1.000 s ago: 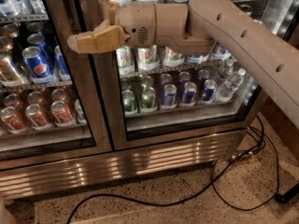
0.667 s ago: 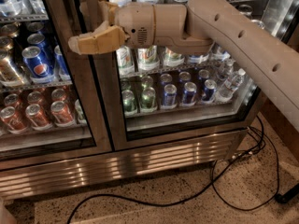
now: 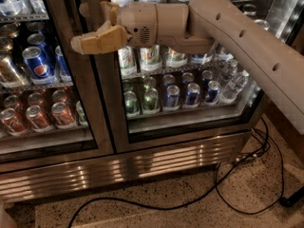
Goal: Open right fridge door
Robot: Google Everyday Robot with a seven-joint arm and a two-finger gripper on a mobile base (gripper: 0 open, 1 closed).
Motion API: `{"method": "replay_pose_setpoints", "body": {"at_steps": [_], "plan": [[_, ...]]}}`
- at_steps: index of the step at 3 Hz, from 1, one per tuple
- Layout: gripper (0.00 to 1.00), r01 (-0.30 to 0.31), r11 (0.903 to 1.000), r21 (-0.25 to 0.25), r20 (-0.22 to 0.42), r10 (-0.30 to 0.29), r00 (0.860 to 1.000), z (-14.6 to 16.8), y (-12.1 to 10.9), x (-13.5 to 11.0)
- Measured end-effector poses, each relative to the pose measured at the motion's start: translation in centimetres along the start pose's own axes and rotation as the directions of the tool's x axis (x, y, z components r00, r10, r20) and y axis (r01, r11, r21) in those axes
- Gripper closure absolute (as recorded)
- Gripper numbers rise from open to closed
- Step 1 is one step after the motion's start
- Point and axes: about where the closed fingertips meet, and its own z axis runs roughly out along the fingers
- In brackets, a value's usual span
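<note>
A speckled stone floor (image 3: 156, 216) runs along the near edge. A black cable (image 3: 222, 175) loops across it toward the lower right corner. Behind it stands a steel drinks fridge with a slatted grille (image 3: 118, 167) along its base.

In the only camera view, the right fridge door (image 3: 112, 127) fills the middle and right of the scene. Its wide steel frame sits beside the frame of the left door (image 3: 76, 108), with a dark seam between them. It looks shut, in line with its twin. Through its glass a shelf holds green cans (image 3: 142, 101) on the left, blue cans (image 3: 192, 94) in the middle and clear bottles (image 3: 232, 82) on the right. A row of cans with white and green labels stands above them, partly hidden by the arm.

Behind the left door's glass are blue Pepsi cans (image 3: 35, 63), with orange cans (image 3: 61, 114) on the shelf below.

The tan arm (image 3: 247, 42) comes in from the right edge and reaches left across the upper part of the right door. The gripper (image 3: 88, 42) is at its far left end, in front of the two door frames where they meet, pointing left. The jaws are open; whether they touch the door cannot be told.
</note>
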Motion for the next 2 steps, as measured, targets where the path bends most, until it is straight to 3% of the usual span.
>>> {"method": "replay_pose_setpoints", "body": {"at_steps": [2], "plan": [[0.17,0.000,0.9999,-0.011,0.000,0.000,1.000,0.05,-0.30,-0.03]]}}
